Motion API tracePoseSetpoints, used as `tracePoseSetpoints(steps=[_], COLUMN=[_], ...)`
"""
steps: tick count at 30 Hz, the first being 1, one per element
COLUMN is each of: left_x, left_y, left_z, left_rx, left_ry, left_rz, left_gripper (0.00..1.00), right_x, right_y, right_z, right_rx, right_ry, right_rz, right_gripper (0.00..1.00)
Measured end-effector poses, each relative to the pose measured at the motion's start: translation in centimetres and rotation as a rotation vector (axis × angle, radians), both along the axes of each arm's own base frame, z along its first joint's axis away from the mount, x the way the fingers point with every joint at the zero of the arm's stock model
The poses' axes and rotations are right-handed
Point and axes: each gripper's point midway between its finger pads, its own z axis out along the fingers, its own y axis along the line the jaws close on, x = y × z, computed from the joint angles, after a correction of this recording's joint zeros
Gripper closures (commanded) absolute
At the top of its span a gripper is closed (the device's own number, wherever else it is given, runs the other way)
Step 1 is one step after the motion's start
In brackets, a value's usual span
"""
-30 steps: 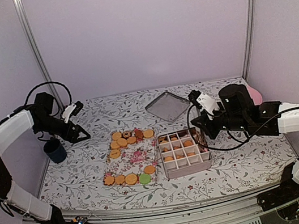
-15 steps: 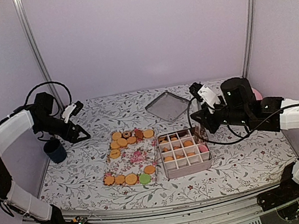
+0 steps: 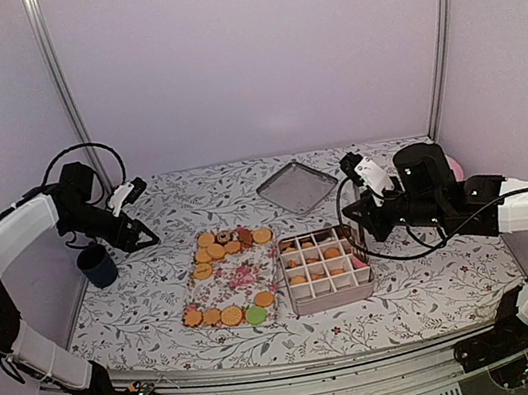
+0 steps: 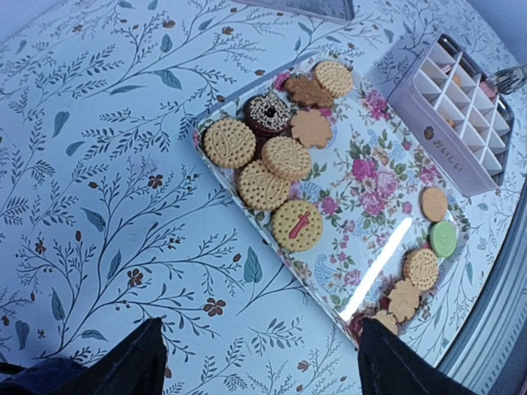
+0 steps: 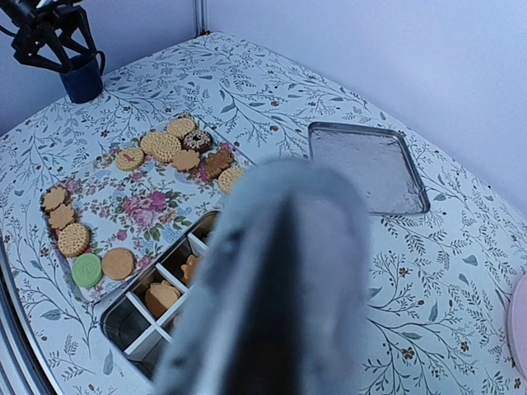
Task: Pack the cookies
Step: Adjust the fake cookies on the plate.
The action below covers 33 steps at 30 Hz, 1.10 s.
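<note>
Cookies [image 3: 218, 250] lie at nine o'clock from my right pincer [image 3: 351, 218]; its gap, seemingly blurred out, I cannot tell.

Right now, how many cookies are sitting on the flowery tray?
13. Eight cookies cluster at the far end of the tray; five line its near end, the green one among them. None looks hidden.
</note>
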Motion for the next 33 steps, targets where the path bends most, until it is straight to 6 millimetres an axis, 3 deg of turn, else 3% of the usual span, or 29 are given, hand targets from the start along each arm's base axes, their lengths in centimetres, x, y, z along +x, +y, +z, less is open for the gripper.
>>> tracePoseSetpoints(steps=[12, 22, 33], left_x=[-0.3, -0.3, -0.3], left_y=[0.1, 0.2, 0.2], left_z=[-0.4, -0.3, -0.3], left_rx=[0.009, 0.013, 0.013], left_ry=[0.005, -0.001, -0.002], left_rz=[0.000, -0.001, -0.001], left_gripper=[0.19, 0.19, 0.19], right_x=[0.0, 0.5, 0.8], right_y=[-0.1, -0.1, -0.2], right_z=[-1.0, 0.7, -0.1], right_rx=[-0.016, -0.009, -0.029], right_ry=[0.027, -0.008, 0.001], right_rz=[-0.006, -0.023, -0.037], right_gripper=[0.90, 0.91, 0.94])
